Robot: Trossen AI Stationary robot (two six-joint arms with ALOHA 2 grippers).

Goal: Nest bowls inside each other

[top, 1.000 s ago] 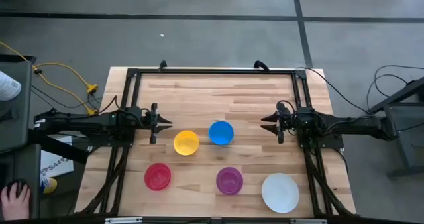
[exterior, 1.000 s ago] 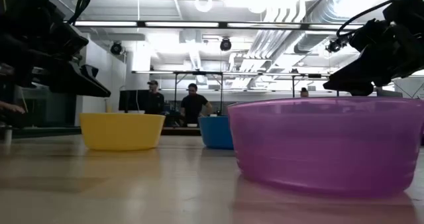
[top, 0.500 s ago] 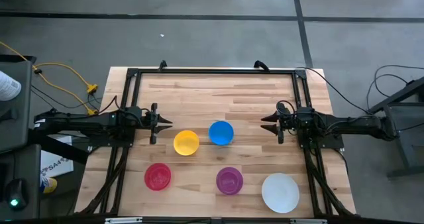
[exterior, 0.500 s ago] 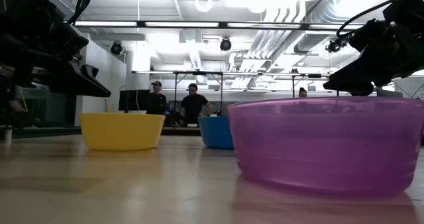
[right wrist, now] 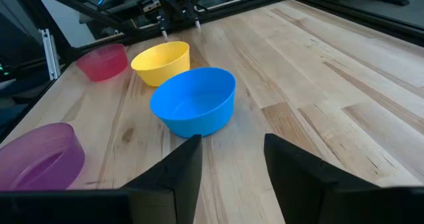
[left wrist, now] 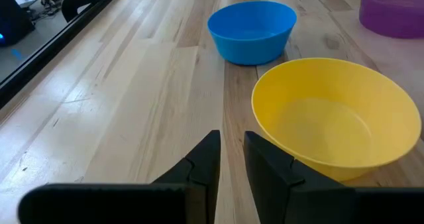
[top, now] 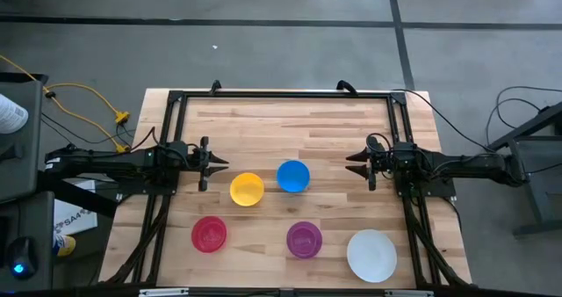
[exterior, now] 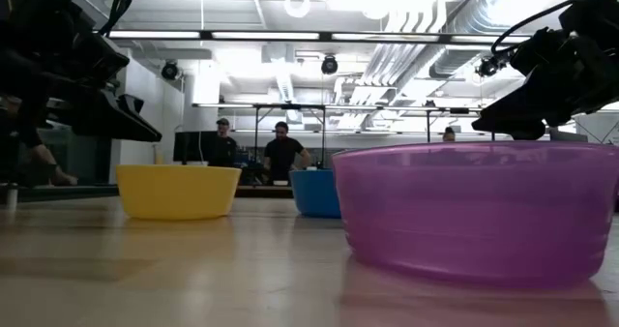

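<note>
Low down, the purple bowl [exterior: 474,211] hid the white bowl [top: 371,255]; left gripper [top: 213,163] narrow, right gripper [top: 355,163] wide, both empty.

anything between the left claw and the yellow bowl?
Nothing visible. The left claw sits just left of the yellow bowl with only bare table between them; the blue bowl lies beyond the yellow one, out of the path.

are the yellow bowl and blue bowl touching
Apart. The left wrist view shows bare wood between the yellow bowl and the blue bowl.
</note>
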